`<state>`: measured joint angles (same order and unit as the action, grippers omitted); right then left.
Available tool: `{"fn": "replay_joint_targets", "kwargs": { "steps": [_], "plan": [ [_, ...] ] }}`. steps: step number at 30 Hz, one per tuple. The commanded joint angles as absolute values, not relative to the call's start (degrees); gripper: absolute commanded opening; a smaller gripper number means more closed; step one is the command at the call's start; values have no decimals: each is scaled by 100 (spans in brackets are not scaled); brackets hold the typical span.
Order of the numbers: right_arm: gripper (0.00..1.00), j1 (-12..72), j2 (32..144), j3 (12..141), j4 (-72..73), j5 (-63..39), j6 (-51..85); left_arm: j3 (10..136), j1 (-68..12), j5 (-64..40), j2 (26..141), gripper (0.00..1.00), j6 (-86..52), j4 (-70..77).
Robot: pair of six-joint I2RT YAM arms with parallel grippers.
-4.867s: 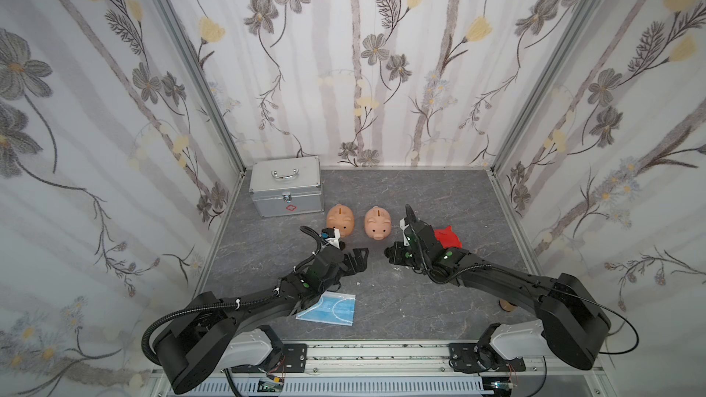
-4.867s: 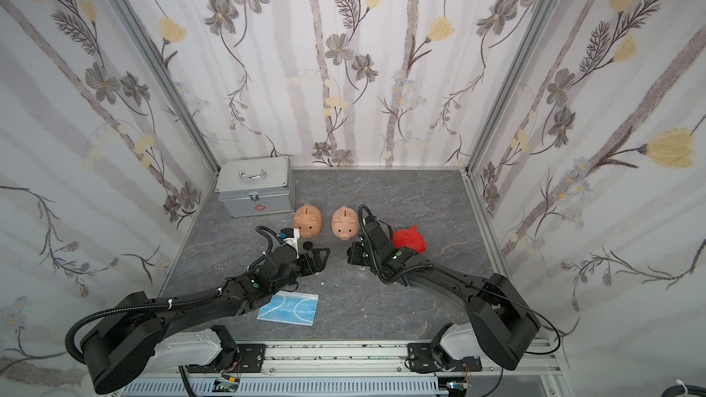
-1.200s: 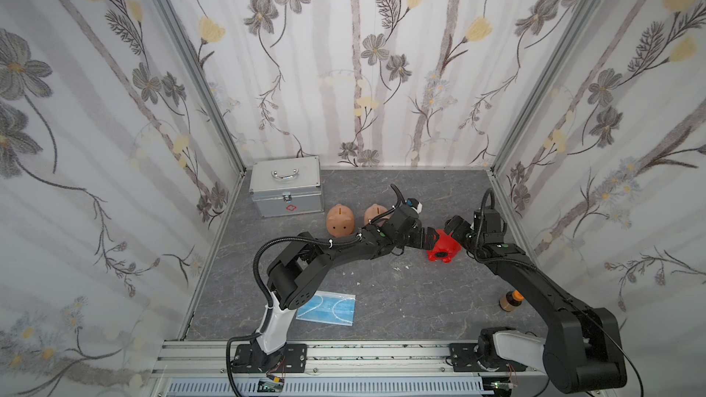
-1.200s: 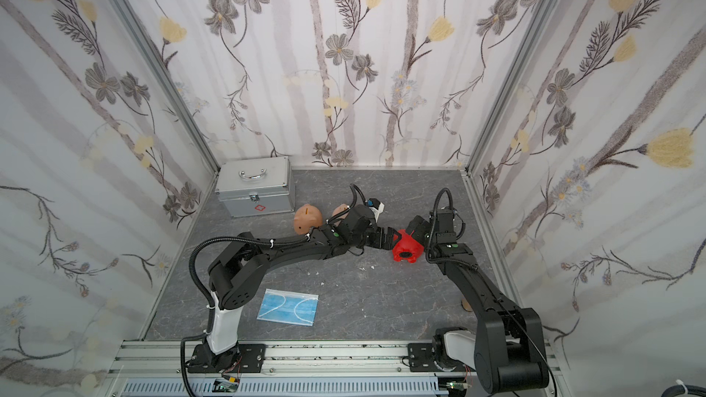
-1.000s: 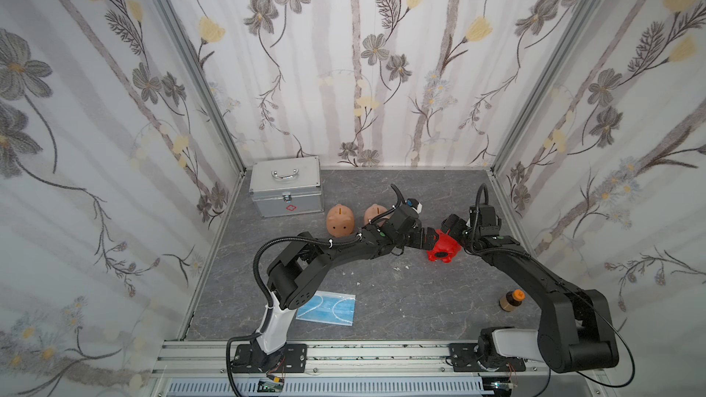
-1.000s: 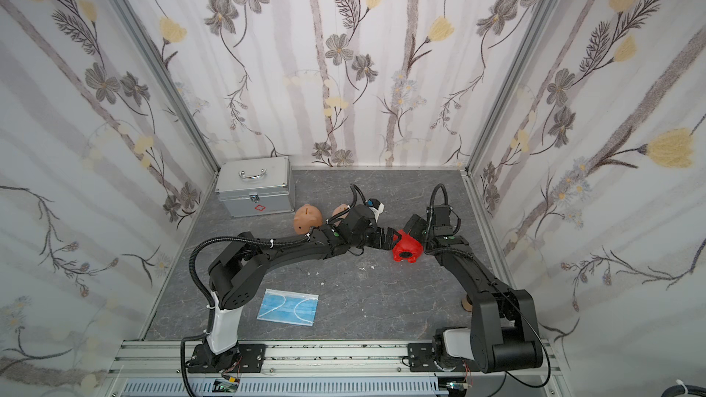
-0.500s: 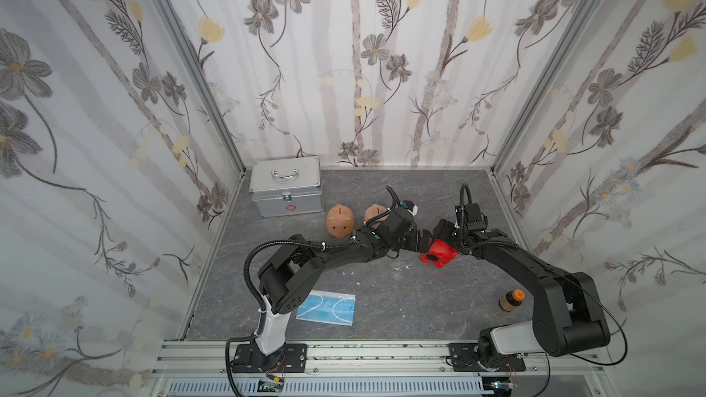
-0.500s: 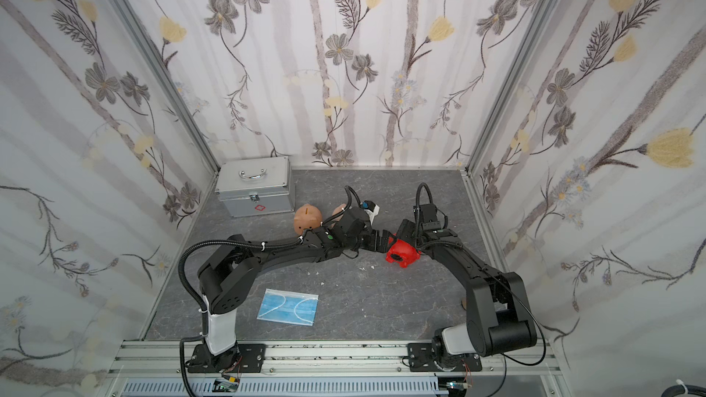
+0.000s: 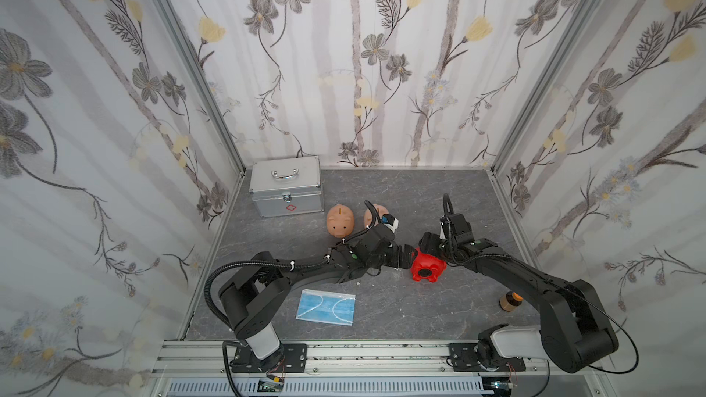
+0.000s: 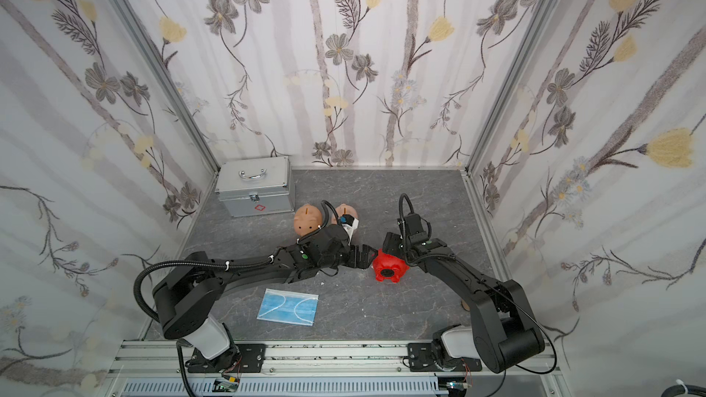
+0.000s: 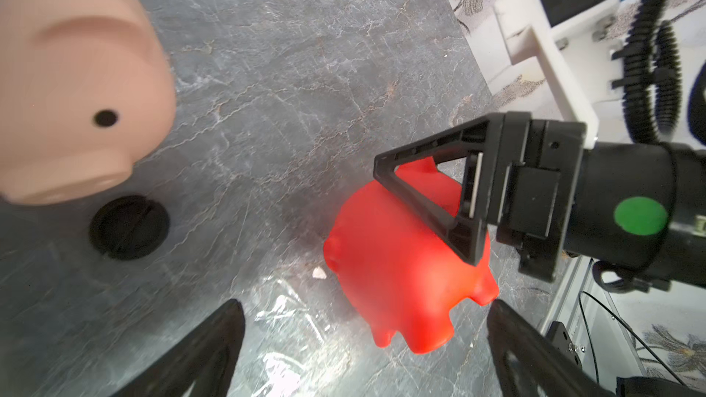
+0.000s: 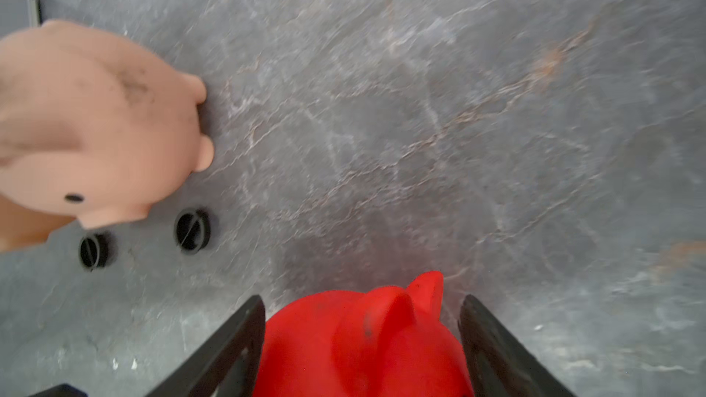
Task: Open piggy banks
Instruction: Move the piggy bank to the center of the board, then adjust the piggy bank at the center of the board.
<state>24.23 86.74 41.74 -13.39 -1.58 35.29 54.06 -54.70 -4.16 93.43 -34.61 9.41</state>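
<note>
The red piggy bank [image 9: 433, 263] is held tipped at mid-floor, its black belly plug [image 9: 423, 272] facing the front. My right gripper [image 9: 431, 252] is shut on its body, and its fingers [image 12: 244, 341] flank the pig [image 12: 363, 341] in the right wrist view. My left gripper [image 9: 405, 257] stands open just left of it, with the pig [image 11: 401, 253] ahead of its spread fingers [image 11: 229, 322]. Two peach piggy banks [image 9: 340, 221] [image 9: 371, 216] stand behind, the right one partly hidden by the left wrist. Two loose black plugs [image 12: 192, 229] [image 12: 93, 250] lie on the floor near them.
A silver case [image 9: 286, 189] stands at the back left. A blue face mask [image 9: 325, 307] lies near the front, under the left arm. A small brown bottle [image 9: 507, 299] stands beside the right arm. Papered walls close three sides.
My right gripper carried the red piggy bank left and toward the front, up to the left gripper, and its jaws narrowed on it. The left gripper drew back slightly and stayed open.
</note>
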Motion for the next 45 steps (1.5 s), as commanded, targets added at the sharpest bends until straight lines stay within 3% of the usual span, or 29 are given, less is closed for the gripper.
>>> {"fn": "replay_joint_targets", "kwargs": {
  "steps": [1, 8, 14, 23, 27, 34, 45],
  "plan": [
    [79, 2782, 8789, 4228, -964, -468, 3565, 5004, -5466, -31, 8940, 100, -3573, 1113],
    [78, 3621, 9193, 4789, -717, -657, 3472, 3995, -5467, 383, 7889, 100, -3673, 1049],
    [78, 3736, 9191, 4804, -457, -573, 3509, 3683, -5466, 454, 7568, 100, -3669, 1051],
    [81, 3467, 7737, 4140, -1196, 1135, 4200, 4078, -5542, -205, 8365, 100, -3818, 1854],
    [74, 2979, 7512, 3542, -1100, 589, 4436, 4285, -5656, -431, 8842, 100, -3898, 2095],
    [61, 2944, 7419, 3057, -1393, 698, 4741, 4238, -5695, -428, 9173, 100, -4091, 2367],
    [53, 3290, 7095, 2674, -1302, 338, 5011, 4025, -5687, -316, 9037, 100, -4346, 2484]
  ]
}}
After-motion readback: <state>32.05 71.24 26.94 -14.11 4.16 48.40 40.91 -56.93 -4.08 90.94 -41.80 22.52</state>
